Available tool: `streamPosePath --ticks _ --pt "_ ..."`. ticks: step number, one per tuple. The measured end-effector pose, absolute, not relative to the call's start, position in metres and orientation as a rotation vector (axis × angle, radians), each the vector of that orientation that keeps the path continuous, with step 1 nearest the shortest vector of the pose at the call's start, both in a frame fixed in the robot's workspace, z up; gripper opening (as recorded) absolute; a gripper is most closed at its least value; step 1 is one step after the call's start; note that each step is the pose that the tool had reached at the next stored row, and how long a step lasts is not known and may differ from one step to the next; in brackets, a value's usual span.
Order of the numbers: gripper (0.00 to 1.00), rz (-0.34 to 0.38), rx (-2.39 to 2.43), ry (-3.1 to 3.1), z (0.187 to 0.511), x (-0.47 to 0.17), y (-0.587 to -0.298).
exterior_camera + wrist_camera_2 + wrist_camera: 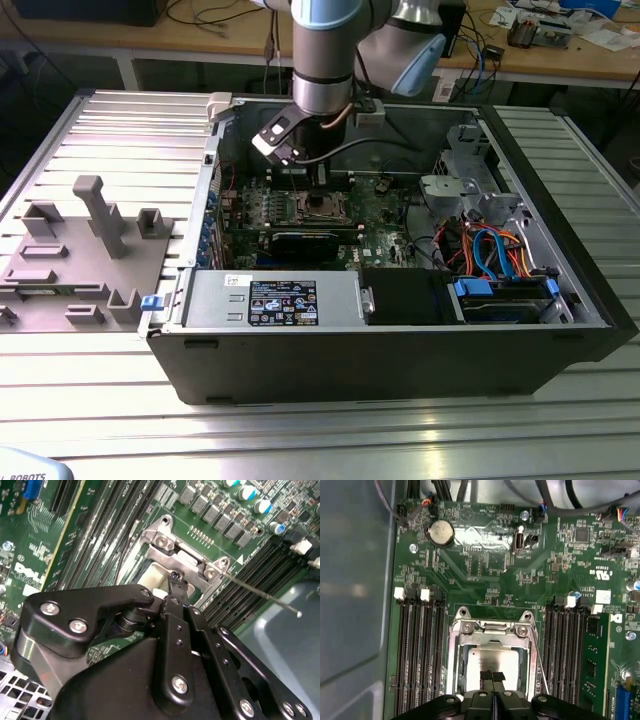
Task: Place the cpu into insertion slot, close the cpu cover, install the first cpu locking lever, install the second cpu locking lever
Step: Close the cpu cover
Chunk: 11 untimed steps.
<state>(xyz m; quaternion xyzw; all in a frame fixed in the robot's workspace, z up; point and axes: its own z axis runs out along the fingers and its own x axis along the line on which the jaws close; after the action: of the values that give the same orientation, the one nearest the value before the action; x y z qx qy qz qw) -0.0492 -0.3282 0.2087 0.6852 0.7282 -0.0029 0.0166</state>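
The cpu (492, 659) lies in the insertion slot (322, 207) of the green motherboard (485, 575), its pale silvery face showing. The cpu cover (490, 628), a silvery metal frame, lies around it, and the chip shows through its window. My gripper (493, 677) stands right over the chip with its black fingertips pressed together and nothing seen between them. In the second wrist view the fingertips (176, 582) reach down to the socket's metal frame (165, 541). A thin wire locking lever (265, 596) sticks out from the socket's corner, away from the board. It also runs beside the socket (540, 660).
Black memory slots (420, 650) flank the socket on both sides. The grey case wall (355, 580) stands close by. In the exterior view, the power supply (275, 300), drive cage (480, 190) and bundled cables (490, 250) crowd the open case. A grey fixture tray (80, 250) sits outside it.
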Motion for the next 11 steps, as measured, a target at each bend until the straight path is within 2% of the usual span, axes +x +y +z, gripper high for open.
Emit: streamPosePath --ticks 11 --pt "0.11 -0.009 2.13 2.264 0.2043 -0.0516 -0.3283"
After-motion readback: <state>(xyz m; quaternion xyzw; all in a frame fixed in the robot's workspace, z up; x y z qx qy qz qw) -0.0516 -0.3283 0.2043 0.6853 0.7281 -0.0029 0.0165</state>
